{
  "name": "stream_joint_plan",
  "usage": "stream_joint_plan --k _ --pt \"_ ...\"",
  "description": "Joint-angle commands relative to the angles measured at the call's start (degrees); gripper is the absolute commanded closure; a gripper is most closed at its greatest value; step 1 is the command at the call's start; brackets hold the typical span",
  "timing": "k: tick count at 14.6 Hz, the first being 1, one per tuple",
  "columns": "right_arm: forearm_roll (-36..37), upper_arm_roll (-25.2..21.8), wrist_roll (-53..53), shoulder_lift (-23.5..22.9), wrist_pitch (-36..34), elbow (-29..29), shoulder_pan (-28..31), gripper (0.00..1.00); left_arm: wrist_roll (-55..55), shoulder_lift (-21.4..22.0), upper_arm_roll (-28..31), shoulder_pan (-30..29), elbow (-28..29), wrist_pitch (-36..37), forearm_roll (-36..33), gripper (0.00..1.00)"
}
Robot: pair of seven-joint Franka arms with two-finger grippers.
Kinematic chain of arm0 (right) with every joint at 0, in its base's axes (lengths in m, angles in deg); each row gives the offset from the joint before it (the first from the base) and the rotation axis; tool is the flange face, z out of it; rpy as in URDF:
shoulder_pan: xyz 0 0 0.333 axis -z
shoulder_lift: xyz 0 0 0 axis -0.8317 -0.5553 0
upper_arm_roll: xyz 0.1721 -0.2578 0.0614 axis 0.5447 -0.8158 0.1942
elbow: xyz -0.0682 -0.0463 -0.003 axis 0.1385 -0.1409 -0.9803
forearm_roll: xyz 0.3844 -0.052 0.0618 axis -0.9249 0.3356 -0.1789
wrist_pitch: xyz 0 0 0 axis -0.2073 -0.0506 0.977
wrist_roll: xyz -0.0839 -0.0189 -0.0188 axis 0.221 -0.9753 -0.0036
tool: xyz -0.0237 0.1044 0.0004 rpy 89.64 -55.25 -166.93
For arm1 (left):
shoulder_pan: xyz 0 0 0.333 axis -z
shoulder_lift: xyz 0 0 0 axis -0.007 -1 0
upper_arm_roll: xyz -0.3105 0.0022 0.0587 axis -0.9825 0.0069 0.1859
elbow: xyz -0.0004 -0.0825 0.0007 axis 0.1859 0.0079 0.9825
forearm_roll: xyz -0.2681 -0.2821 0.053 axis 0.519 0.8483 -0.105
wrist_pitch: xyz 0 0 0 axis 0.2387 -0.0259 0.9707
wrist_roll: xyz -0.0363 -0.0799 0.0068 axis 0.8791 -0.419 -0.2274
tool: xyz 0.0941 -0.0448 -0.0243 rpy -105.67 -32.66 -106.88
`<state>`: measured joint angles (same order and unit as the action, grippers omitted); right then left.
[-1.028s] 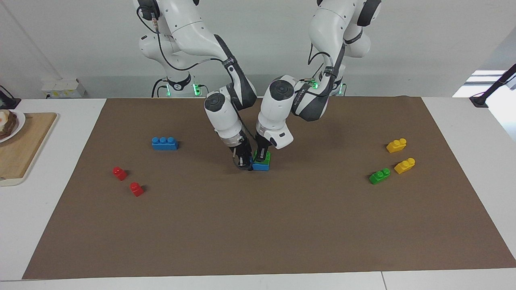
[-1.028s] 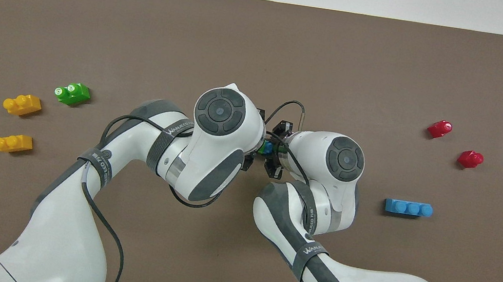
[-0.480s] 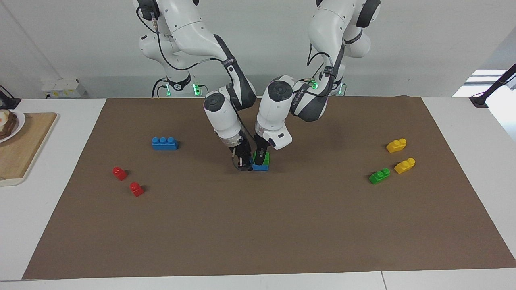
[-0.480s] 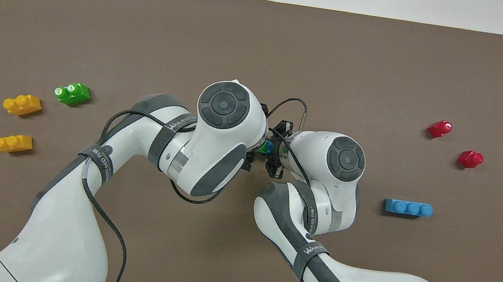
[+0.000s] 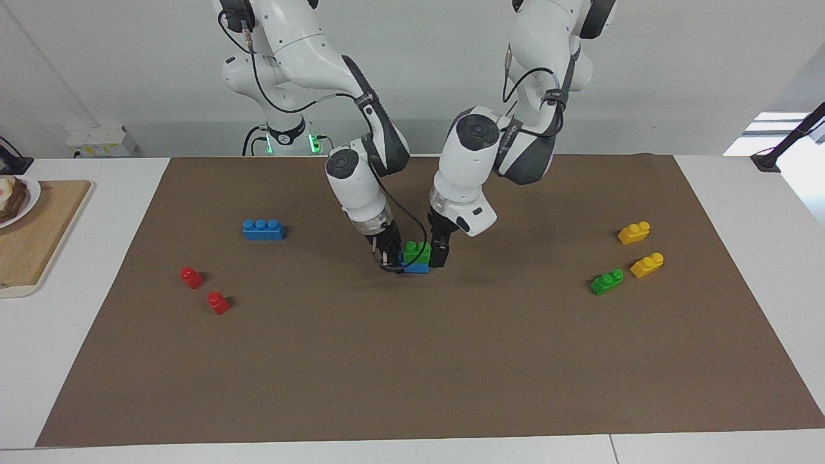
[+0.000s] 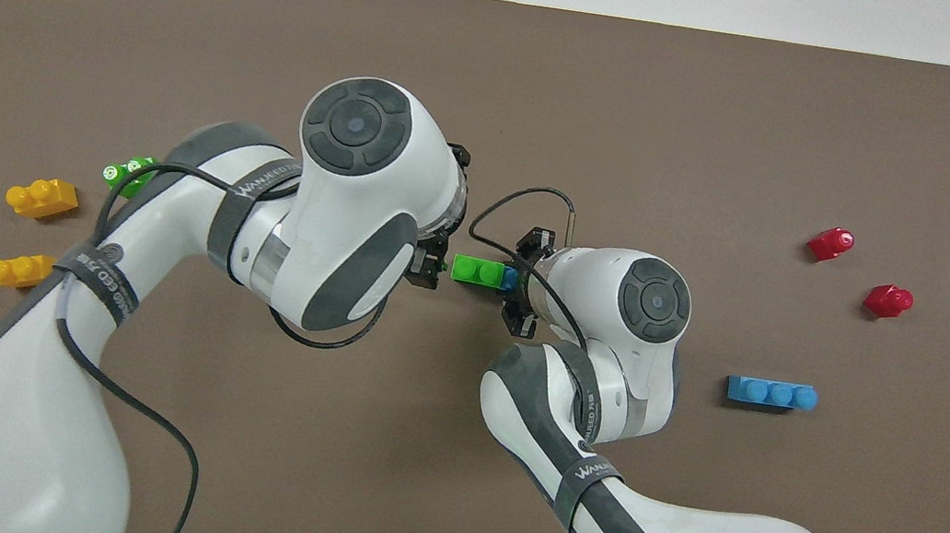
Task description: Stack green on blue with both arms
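A green brick sits stacked on a blue brick in the middle of the brown mat. In the overhead view the green brick lies uncovered, with a bit of the blue brick showing at its end. My left gripper hangs open beside the stack, toward the left arm's end, holding nothing. My right gripper is low at the blue brick's other end, against it; whether it still grips I cannot tell.
A second blue brick and two red bricks lie toward the right arm's end. Another green brick and two yellow bricks lie toward the left arm's end. A wooden board sits off the mat.
My left gripper has let go of the green brick, opened and drawn sideways off the stack toward its own end. The green brick stays on the blue one. The right gripper has stayed put.
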<state>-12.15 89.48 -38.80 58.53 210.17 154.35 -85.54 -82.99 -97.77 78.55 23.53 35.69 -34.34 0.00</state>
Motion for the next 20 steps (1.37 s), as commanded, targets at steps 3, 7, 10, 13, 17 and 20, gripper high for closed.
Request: stream_joint_plan --k 3,7,10,13,17,20 --pt "-2.27 0.33 1.78 0.06 -0.28 -0.80 1.23 0.01 10.80 7.74 -0.15 -7.13 1.68 11.42 -0.31 0.00" --pt "-2.36 0.33 3.27 1.81 -5.46 -2.65 4.47 0.01 23.55 11.61 -0.06 -12.41 2.82 18.38 -0.31 0.00" --pt "-2.36 0.25 7.65 5.50 -12.74 -2.65 9.56 0.01 35.31 17.23 -0.15 -18.47 6.86 19.09 -0.31 0.00" --pt "-2.01 0.07 17.12 9.98 -19.69 -3.96 15.97 0.01 49.37 19.97 -0.06 -23.31 8.28 22.33 -0.31 0.00" --pt "6.21 -0.89 41.20 13.06 -24.63 -7.04 21.26 0.01 73.17 21.29 0.03 -28.14 8.28 26.99 -0.31 0.00" --pt "14.68 -0.81 59.80 16.31 -30.75 -10.03 24.95 0.01 89.19 21.20 0.03 -29.56 8.01 27.09 -1.71 0.00"
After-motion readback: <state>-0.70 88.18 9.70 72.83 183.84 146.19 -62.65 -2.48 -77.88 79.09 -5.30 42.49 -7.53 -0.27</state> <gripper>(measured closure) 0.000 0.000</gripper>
